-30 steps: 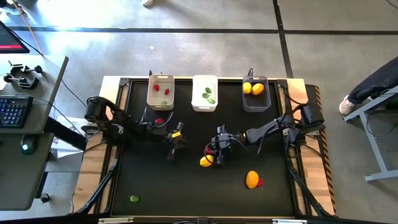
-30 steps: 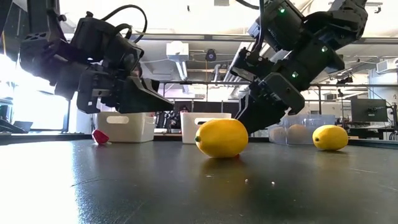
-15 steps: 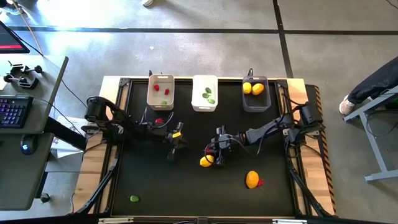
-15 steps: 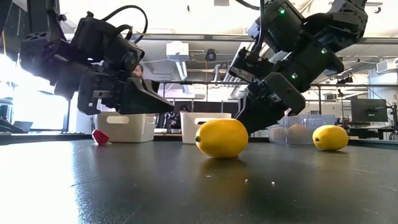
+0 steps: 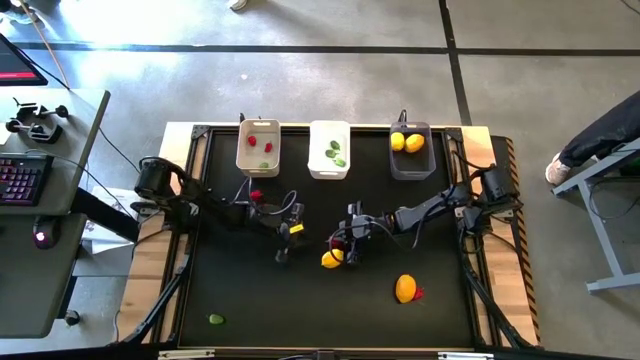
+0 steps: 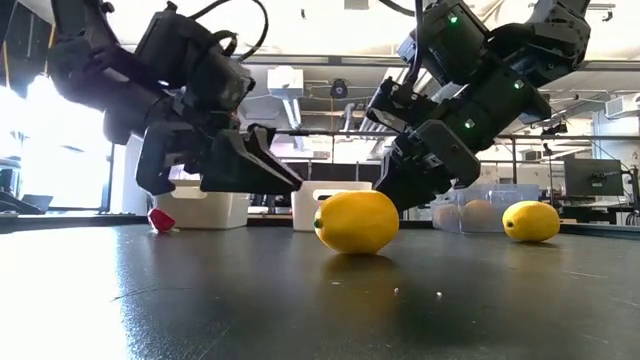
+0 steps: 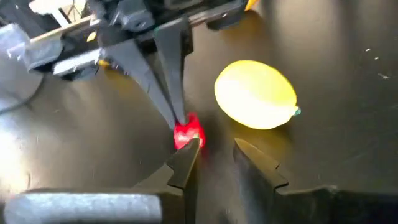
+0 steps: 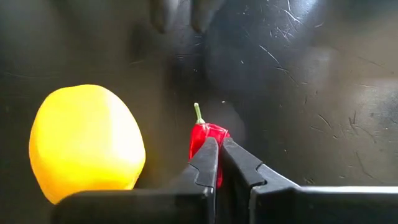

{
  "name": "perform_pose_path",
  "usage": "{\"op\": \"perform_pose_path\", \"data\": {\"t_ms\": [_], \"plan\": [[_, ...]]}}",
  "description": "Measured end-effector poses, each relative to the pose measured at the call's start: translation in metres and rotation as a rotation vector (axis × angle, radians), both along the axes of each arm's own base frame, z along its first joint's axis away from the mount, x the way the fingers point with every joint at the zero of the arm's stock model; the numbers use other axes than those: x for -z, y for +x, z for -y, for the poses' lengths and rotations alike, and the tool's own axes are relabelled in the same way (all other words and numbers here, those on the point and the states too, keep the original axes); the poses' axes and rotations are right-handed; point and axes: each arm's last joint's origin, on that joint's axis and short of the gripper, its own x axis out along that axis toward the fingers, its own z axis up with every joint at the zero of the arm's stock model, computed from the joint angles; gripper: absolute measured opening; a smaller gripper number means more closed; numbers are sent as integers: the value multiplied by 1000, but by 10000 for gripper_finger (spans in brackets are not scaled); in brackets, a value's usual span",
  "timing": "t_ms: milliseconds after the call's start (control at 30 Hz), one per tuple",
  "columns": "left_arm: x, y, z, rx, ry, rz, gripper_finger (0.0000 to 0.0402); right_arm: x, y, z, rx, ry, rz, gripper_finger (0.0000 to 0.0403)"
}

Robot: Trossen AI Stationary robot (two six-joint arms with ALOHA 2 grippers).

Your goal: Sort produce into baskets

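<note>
A small red pepper (image 8: 205, 133) with a green stem lies on the dark table beside a yellow lemon (image 5: 330, 260). My right gripper (image 8: 219, 148) is shut on the pepper, at mid-table (image 5: 341, 246). My left gripper (image 7: 217, 146) stands open just left of it (image 5: 283, 256), with its fingertips close to the pepper (image 7: 186, 133) and nothing between them. In the low view the lemon (image 6: 357, 221) hides the pepper. At the far edge stand the baskets. The beige one (image 5: 258, 160) holds red pieces, the white one (image 5: 329, 170) green pieces, and the dark grey one (image 5: 411, 165) yellow lemons. My right gripper pinches the red pepper's body (image 8: 209, 138) between its two fingertips, at the end away from the stem. The fingers slant down from the table's right side. The pepper seems to lie on the table, with its stem pointing away from the fingers.
An orange fruit (image 5: 405, 289) with a red piece (image 5: 418, 293) beside it lies nearer the front right. A green piece (image 5: 216, 320) lies at the front left. Another red piece (image 5: 256, 195) lies in front of the beige basket.
My left gripper has moved toward the table's right and near edge, closing on the lemon and my right gripper. The lemon and the right arm have stayed in place.
</note>
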Motion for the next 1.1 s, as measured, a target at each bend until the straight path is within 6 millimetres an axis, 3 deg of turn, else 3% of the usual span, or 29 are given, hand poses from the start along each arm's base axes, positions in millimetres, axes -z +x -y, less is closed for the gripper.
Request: {"op": "perform_pose_path", "data": {"t_ms": [400, 1100], "plan": [[8, 31, 6, -99, 75, -58, 90, -1, 1, 0, 8, 8, 19, 1], [6, 38, 2, -28, -4, -80, 90, -2, 1, 0, 5, 3, 22, 0]]}}
